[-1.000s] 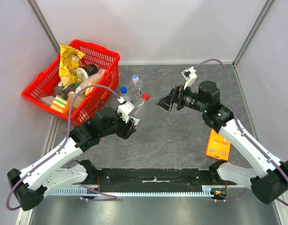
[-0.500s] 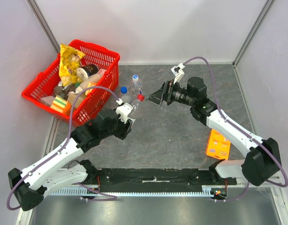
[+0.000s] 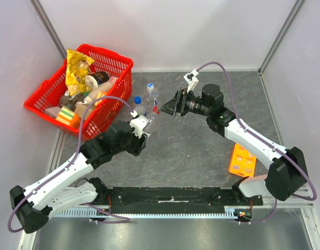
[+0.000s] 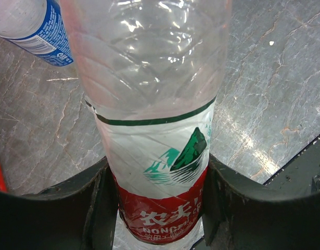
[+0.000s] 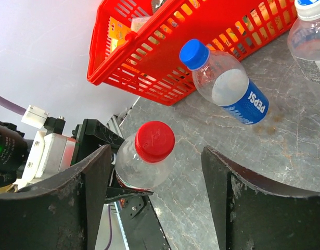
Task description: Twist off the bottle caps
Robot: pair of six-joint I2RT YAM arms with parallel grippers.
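My left gripper (image 4: 157,205) is shut on the red-labelled clear bottle (image 4: 154,104), gripping its label; in the top view the left gripper (image 3: 144,130) holds it tilted toward the right arm. The bottle's red cap (image 5: 154,141) lies between the fingers of my right gripper (image 5: 155,151), which is open with a gap on each side; from above, the red cap (image 3: 156,109) sits just off the right gripper (image 3: 167,109). A blue-capped bottle (image 5: 227,86) with a blue label stands beside the basket. A third bottle (image 3: 151,94), with a white and blue cap, stands behind.
A red basket (image 3: 113,60) full of snacks stands at the back left, close to the bottles. An orange packet (image 3: 242,161) lies on the table by the right arm. Grey walls close the back and both sides.
My right gripper has moved left, up to the red cap, and its jaws have narrowed around it. The left gripper still holds the bottle, shifted slightly.
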